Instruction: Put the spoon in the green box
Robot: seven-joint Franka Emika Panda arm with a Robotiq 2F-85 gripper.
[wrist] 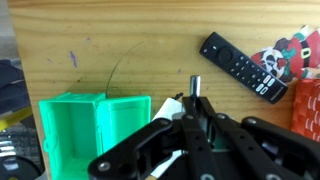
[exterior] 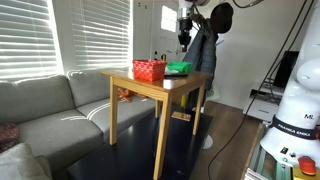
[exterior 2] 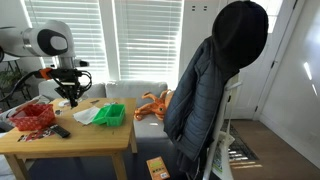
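The green box [exterior 2: 110,115] is low and bright green. It sits on the wooden table [exterior 2: 90,148] next to the red basket [exterior 2: 35,116]. It also shows in an exterior view [exterior: 178,68] and at the lower left of the wrist view [wrist: 90,125]. My gripper [wrist: 194,112] is shut on the spoon [wrist: 196,86]; only its thin metal handle end sticks out past the fingertips. The gripper [exterior 2: 71,99] hangs above the table between basket and box, just beside the box. It is also seen high above the table [exterior: 184,38].
A black remote [wrist: 238,66] lies on the table near the red basket [wrist: 308,110]. A white cloth [exterior 2: 87,114] lies beside the green box. A black jacket [exterior 2: 215,80] hangs on a coat stand next to the table. A grey sofa [exterior: 50,110] stands beside it.
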